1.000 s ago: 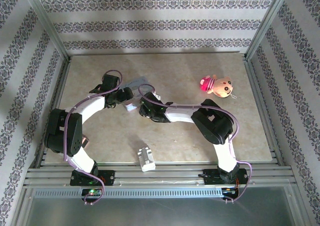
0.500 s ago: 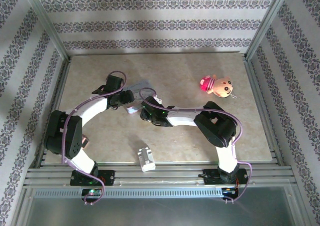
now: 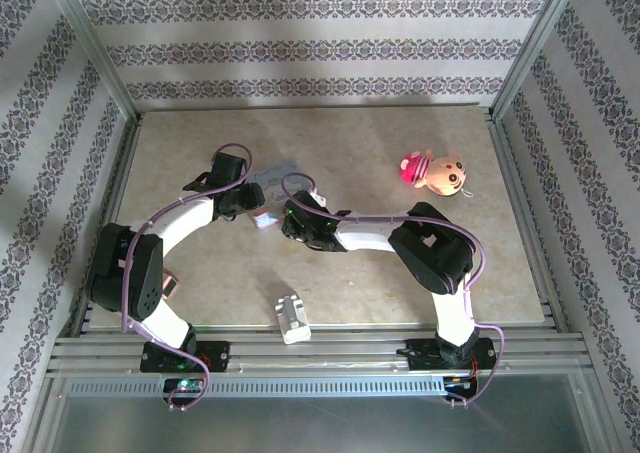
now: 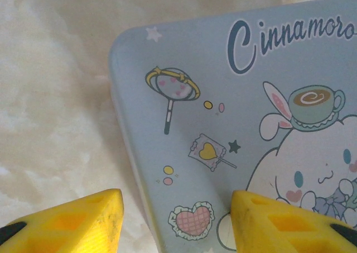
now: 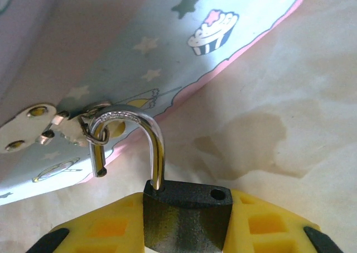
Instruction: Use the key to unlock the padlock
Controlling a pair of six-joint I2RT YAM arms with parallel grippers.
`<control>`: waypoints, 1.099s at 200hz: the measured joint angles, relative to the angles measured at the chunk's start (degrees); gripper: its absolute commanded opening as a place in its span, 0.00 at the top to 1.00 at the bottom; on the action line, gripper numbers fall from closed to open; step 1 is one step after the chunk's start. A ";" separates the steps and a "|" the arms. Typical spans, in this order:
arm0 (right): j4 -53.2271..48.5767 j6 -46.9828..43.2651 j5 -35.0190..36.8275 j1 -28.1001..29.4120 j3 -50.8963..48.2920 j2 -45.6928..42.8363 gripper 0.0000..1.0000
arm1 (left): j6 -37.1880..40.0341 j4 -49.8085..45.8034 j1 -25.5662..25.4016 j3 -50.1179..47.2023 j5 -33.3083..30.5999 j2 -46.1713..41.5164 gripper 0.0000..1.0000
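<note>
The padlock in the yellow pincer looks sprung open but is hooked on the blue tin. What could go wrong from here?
1. The padlock has its shackle hooked through the clasp of the tin. If the right pincer pulls straight back, it would likely drag the tin rather than unhook.
2. The left pincer straddles the tin's corner with its fingers apart, seemingly not clamping, so the tin might slide.

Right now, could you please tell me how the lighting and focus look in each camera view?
Top external view: soft, even light, no hard shadows. Left wrist view: print on the pale blue tin is sharp, the table washed out, the yellow fingers slightly soft. Right wrist view: glare streaks the shackle of the padlock, its body dark; the tin blurs toward the upper left.
</note>
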 measured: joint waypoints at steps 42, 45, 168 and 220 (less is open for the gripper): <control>1.25 0.90 -0.02 -0.66 0.00 0.00 1.00 | -0.02 0.35 0.00 -0.11 -0.02 0.02 0.46; 1.38 1.07 -0.04 -0.68 0.00 0.00 1.00 | 0.00 0.35 0.02 -0.11 -0.02 0.02 0.46; 6.27 2.64 -0.07 -1.95 -1.11 -0.02 1.00 | -0.33 0.79 0.02 -0.20 -0.04 0.07 0.55; 11.67 3.19 0.26 -1.90 -5.33 -0.90 1.00 | -0.87 1.62 0.13 -0.20 -0.02 0.15 0.64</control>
